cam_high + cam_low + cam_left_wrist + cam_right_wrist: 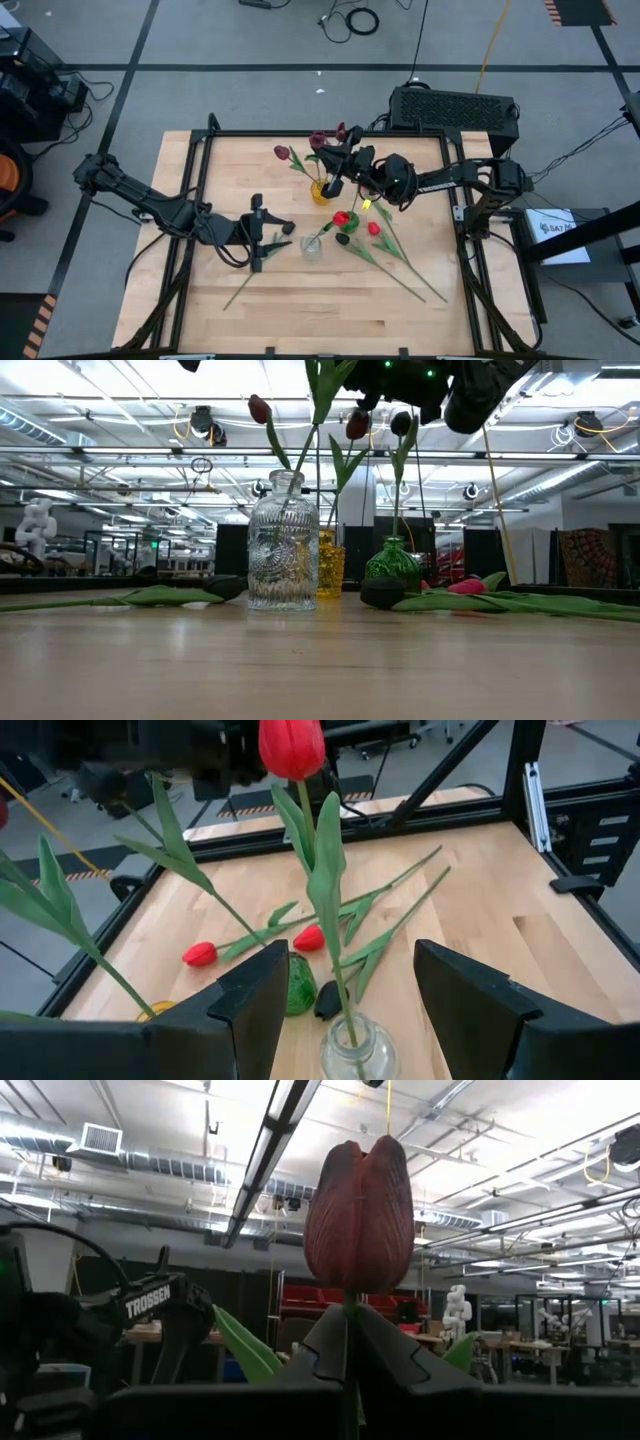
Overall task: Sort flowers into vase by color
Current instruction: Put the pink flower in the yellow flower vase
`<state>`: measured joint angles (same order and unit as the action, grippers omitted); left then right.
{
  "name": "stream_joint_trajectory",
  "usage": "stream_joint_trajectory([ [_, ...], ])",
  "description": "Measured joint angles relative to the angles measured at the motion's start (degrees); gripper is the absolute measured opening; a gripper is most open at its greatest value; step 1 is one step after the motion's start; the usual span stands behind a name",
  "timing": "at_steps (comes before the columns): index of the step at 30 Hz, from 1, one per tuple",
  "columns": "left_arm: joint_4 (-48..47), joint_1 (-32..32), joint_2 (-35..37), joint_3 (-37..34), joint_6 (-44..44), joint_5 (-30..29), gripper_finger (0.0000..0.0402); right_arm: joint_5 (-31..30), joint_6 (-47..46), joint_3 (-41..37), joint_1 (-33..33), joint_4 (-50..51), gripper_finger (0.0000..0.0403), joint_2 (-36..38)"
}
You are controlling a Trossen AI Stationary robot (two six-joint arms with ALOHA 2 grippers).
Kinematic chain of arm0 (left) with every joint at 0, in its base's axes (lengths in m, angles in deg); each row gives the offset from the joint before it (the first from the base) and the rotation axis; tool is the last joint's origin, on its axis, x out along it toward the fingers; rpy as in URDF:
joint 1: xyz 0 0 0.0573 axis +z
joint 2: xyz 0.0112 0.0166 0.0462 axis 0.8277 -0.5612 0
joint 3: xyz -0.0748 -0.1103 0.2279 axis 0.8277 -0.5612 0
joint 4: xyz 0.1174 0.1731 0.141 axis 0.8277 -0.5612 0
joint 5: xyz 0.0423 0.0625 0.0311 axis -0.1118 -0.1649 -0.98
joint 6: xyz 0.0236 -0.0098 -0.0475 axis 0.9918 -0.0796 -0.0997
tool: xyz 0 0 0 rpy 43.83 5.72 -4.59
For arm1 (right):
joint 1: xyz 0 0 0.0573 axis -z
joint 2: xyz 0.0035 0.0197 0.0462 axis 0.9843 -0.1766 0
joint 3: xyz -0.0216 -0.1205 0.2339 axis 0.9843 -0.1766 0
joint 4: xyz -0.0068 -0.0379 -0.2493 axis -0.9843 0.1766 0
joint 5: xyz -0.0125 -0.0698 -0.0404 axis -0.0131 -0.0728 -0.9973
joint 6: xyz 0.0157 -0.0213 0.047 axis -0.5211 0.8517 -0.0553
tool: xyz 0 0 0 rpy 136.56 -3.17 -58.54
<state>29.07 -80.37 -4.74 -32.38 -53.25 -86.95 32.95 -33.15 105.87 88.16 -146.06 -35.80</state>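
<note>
My right claw (350,1342) is pinched shut on a dark maroon tulip (358,1215), gripping the thin stem just under the head, above the yellow vase (321,192) at the back of the wooden surface (300,300). My left claw (345,995) stands partly open, empty, either side of the clear glass vase (357,1050), which holds one red tulip (292,747). More tulips (372,229) lie loose near the green vase (300,988). These flowers look light and bendy; I judge the stem, near the head, the surest hold. The glass could tip.
</note>
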Motion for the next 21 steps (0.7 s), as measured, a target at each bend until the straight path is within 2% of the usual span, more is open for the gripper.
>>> stream_joint_trajectory([
  [17, 0.0, 0.0, 0.0, 0.0, 0.2, 0.0, 0.0223, 0.0, 0.6, 0.0, 0.3, 0.4, 0.0004, -0.1],
  [21, 0.0, 0.0, 0.0, 0.0, 0.2, 0.0, 0.0223, 0.0, 0.5, 0.0, 0.3, 3.9, 0.0004, -0.1],
])
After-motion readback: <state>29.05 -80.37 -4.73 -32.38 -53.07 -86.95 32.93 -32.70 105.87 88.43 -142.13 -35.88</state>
